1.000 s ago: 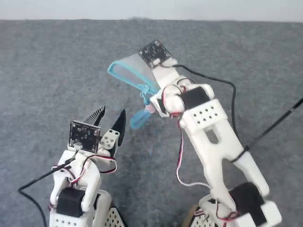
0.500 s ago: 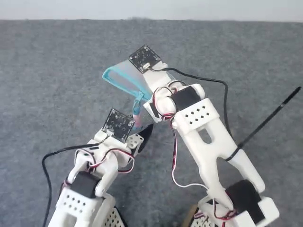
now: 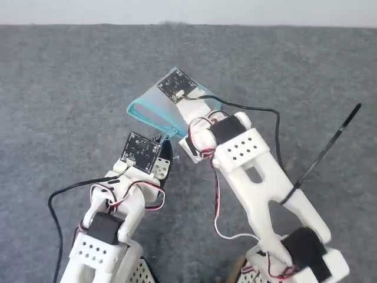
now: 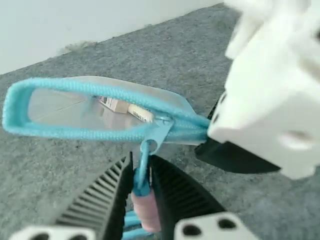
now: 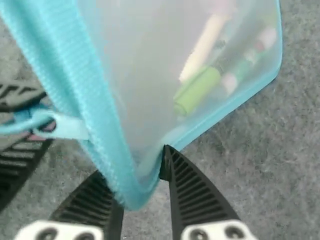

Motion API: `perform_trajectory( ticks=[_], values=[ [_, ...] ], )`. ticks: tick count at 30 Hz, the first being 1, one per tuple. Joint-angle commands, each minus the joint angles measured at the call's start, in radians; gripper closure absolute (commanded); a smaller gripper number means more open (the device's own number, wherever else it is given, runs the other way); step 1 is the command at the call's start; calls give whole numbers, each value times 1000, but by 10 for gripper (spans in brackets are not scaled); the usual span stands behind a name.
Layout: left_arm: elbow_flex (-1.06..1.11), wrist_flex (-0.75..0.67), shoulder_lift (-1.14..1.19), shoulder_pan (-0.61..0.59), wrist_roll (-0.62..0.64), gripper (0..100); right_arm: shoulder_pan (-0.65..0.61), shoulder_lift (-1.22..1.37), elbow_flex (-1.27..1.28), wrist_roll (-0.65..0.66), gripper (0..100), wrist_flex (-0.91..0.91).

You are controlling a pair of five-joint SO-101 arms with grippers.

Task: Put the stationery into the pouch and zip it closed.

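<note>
Robot lab setup, grey felt table [image 3: 53,88], plain white wall [image 3: 265,10]
</note>
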Motion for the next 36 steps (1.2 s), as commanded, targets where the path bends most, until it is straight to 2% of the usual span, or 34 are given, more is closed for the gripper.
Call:
perform_trajectory(
  ticks=[1, 5, 22, 26, 30, 36],
  values=[
    [-7, -31, 14, -9, 9, 987, 2, -104, 71, 35, 993, -30],
    [-7, -31, 14, -9, 9, 987, 22, -173, 149, 58, 993, -35],
    [-8, -26, 15, -54, 9, 988, 309, -209, 328, 176, 993, -127],
    [-7, -26, 17, -20, 9, 988, 232, -280, 330, 169, 993, -124],
    [-7, -25, 17, -25, 9, 988, 74, -473, 344, 146, 981, -116],
    [-7, -25, 17, -18, 9, 988, -96, -651, 443, 183, 797, -116]
  ],
)
